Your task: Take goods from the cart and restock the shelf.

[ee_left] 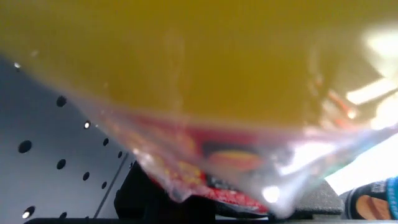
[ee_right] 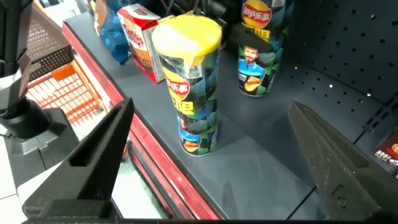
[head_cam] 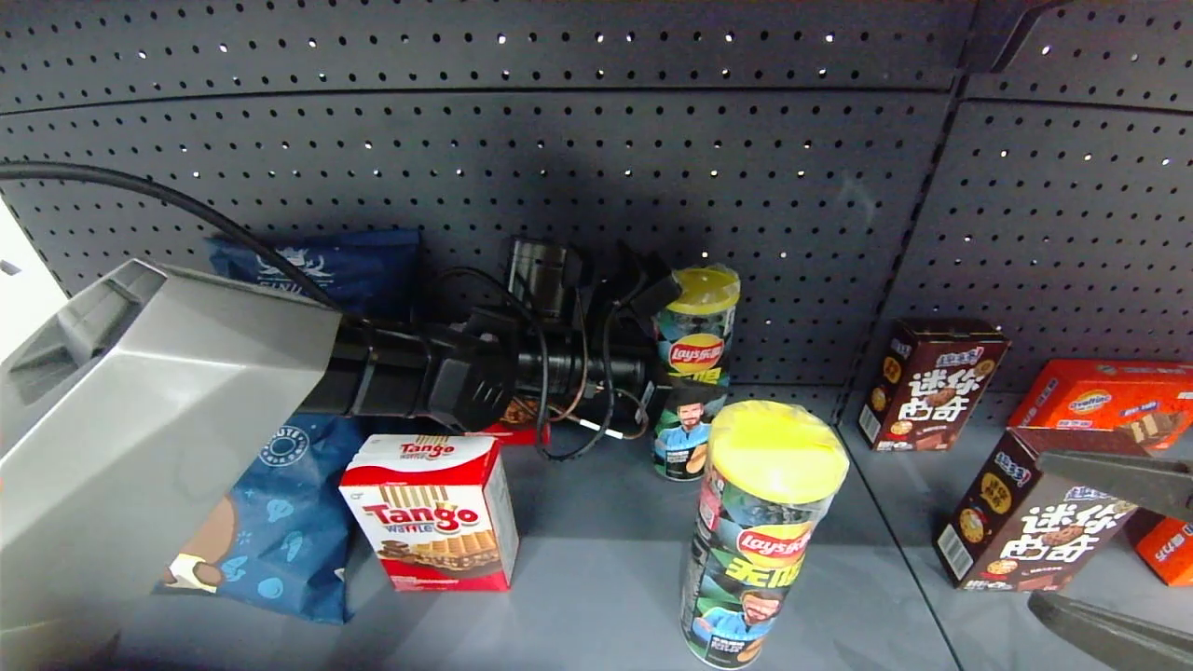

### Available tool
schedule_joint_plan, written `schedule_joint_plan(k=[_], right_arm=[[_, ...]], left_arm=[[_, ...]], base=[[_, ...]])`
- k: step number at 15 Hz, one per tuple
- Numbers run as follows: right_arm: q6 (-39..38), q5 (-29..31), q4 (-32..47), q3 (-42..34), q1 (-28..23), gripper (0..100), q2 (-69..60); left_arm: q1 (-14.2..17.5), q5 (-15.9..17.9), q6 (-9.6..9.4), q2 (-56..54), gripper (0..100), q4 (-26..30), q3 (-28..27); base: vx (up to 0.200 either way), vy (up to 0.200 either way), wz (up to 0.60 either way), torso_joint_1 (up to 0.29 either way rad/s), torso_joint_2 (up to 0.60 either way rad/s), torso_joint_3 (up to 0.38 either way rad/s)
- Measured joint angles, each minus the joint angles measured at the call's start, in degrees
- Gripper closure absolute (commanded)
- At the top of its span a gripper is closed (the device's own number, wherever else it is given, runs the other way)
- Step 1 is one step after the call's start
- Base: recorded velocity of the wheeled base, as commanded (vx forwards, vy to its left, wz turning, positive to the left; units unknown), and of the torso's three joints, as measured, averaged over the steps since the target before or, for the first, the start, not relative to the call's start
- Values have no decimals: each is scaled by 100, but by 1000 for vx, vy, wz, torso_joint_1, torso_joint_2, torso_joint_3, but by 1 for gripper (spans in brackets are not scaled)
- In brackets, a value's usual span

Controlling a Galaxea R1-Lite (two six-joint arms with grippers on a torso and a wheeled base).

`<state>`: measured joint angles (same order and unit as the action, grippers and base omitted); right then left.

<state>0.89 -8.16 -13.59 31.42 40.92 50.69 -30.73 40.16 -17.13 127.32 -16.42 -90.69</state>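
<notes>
Head view: the left gripper pinches the rear can at the back of the shelf, the front can standing free. Left wrist view: the rear can's yellow lid looms close. Right wrist view: the right gripper hangs spread, empty; 2 cans look shelved, 1 not yet released.

Two yellow-lidded chip cans are stood upright on the grey shelf. The rear can is set at the back and is clasped at mid-height by the left end effector. The front can is placed near the front edge.
</notes>
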Motion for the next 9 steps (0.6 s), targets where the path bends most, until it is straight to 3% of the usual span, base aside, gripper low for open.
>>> schedule_joint_plan(k=[8,9], right_arm=[[-11,-7,-1,-68,4,0,-41],[-11,-7,-1,-72,4,0,-41]], left_arm=[[23,2,0,171,100,-7,-105],[23,2,0,176,0,-7,-110]], base=[[0,0,0,0,0,0],[0,0,0,0,0,0]])
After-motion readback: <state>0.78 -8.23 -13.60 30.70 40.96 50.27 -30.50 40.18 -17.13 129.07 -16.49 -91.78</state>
